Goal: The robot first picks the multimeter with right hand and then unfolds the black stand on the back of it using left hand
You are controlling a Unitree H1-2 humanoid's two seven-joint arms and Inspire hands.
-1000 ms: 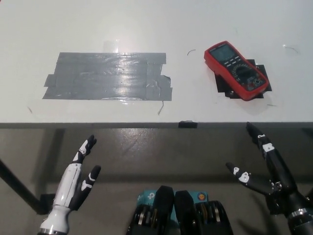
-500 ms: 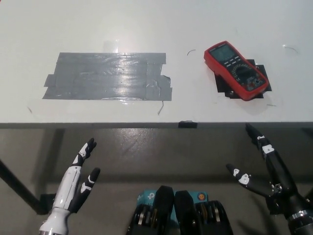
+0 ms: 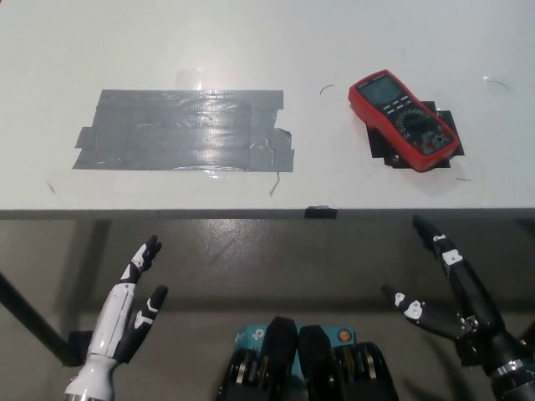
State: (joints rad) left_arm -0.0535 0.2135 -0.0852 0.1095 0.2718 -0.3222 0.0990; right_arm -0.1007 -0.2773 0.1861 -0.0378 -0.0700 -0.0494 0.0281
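Vs 1 s ago, little has changed: right hand (image 3: 456, 301) has drifted slightly toward pic left and down, fingers still splayed, holding nothing; left hand (image 3: 125, 317) has sunk a touch lower in pic, also released w/ fingers apart, empty. Both hang below the table (image 3: 251, 50) front edge, well apart from the multimeter (image 3: 404, 119), over the floor. Multimeter hasn't moved: red body, lying face up & skewed on the white tabletop, screen end toward the far side, dial end toward the near edge, resting on a patch of black tape (image 3: 435, 150) that shows around its lower end. Its back isn't visible, so the stand can't be seen. Grey tape patch (image 3: 184, 131), several overlapping strips, sits well to the robot's left of the multimeter, same place as before. A small black clip (image 3: 321, 212) sits on the table's near edge, between the multimeter and the grey patch, closer to the multimeter. No containers in view.
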